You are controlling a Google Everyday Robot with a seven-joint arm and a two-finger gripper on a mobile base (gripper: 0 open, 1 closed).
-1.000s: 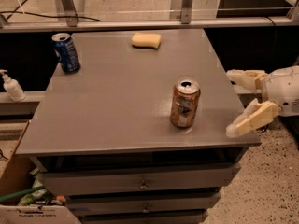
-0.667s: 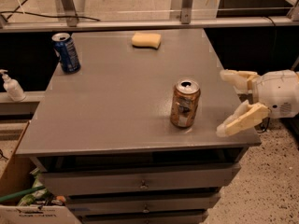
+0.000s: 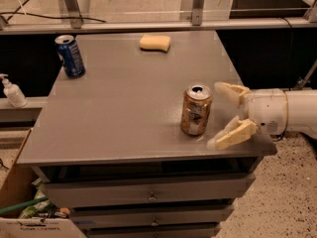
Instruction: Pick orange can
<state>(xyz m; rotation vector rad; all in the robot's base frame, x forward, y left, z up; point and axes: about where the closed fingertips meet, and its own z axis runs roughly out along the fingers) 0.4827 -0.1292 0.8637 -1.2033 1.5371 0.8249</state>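
My pincer (image 3: 216, 115) had moved in leftward over the last second, jaws spread wide and holding nothing. The orange can (image 3: 196, 110) stood upright just ahead of my fingertips, almost between them, so a little more reach should let me clench.

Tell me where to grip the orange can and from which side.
Best take the orange can around its mid-body, level, from the picture's right, where the open gripper faces it. The can stands upright with its round wall free on that side.
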